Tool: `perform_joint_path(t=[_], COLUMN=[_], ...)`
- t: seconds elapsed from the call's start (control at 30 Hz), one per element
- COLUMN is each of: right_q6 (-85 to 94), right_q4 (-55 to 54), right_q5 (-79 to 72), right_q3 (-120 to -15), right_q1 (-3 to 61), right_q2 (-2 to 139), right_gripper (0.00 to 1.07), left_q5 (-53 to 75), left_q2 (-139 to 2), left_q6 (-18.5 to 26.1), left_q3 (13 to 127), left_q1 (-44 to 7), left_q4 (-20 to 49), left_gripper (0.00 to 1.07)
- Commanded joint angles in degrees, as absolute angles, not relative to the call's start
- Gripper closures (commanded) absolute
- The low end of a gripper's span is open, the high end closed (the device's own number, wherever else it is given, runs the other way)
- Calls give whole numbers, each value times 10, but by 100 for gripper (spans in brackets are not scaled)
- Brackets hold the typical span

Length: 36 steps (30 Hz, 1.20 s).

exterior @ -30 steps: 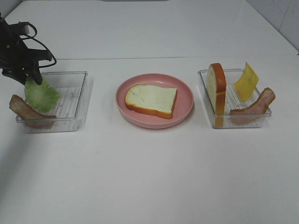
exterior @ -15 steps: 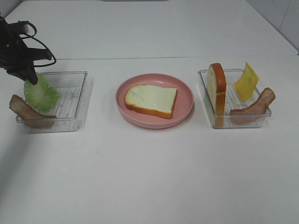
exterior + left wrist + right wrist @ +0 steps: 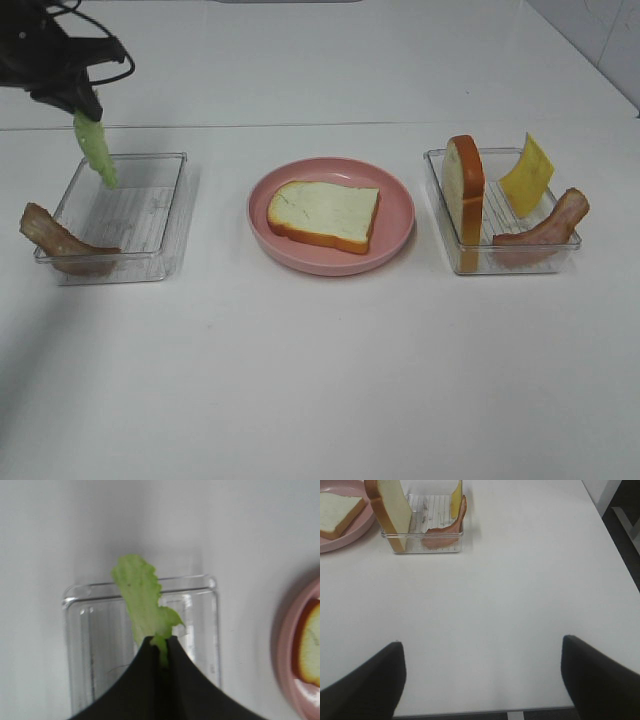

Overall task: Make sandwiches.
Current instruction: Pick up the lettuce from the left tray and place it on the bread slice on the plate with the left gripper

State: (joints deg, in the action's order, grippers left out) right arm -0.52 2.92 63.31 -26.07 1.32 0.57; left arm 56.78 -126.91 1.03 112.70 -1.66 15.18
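My left gripper (image 3: 82,108) (image 3: 161,645) is shut on a green lettuce leaf (image 3: 97,150) (image 3: 141,597), which hangs from it above the back edge of the left clear tray (image 3: 165,215) (image 3: 202,610). A bacon strip (image 3: 62,240) leans over that tray's left front corner. One bread slice (image 3: 323,214) (image 3: 337,510) lies flat on the pink plate (image 3: 395,230) (image 3: 290,655) (image 3: 350,532). In the right tray (image 3: 500,262) (image 3: 427,547) a second bread slice (image 3: 464,190) (image 3: 389,505) stands on edge, beside a yellow cheese square (image 3: 527,175) (image 3: 456,497) and another bacon strip (image 3: 545,230) (image 3: 445,527). My right gripper (image 3: 480,677) is open over bare table, out of the exterior view.
The white table ends close behind the right gripper's fingers (image 3: 600,680) in the right wrist view, with dark floor past the table's right edge. A seam in the tabletop runs across behind the trays.
My left gripper closed on the lettuce leaf and lifted it up out of the left tray; the leaf now hangs in the air. Nothing else moved.
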Motion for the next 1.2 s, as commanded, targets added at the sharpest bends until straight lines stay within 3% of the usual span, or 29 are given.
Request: perform_joint_path(t=[0.03, 0.27, 0.47, 0.9, 1.1, 1.2], right_q6=[0, 0, 0, 0, 0, 0], right_q4=[29, 29, 29, 29, 29, 29], right_q5=[630, 630, 630, 630, 630, 630], right_q3=[-259, -259, -259, -259, -259, -259], right_q1=[10, 10, 10, 10, 10, 10], right_q2=[7, 7, 7, 7, 7, 7], right_gripper=[25, 25, 25, 25, 25, 25], left_q5=[579, 555, 492, 417, 418, 431], left_q2=[-1262, -1262, -1279, -1344, -1384, -1393], left_q6=[-5, -36, -67, -66, -16, -15], left_q3=[1177, 1209, 1210, 1210, 1210, 1210], left_q1=[-56, -111, -171, -250, -265, -265], left_q4=[170, 170, 213, 350, 466, 476], left_gripper=[107, 107, 107, 107, 107, 107])
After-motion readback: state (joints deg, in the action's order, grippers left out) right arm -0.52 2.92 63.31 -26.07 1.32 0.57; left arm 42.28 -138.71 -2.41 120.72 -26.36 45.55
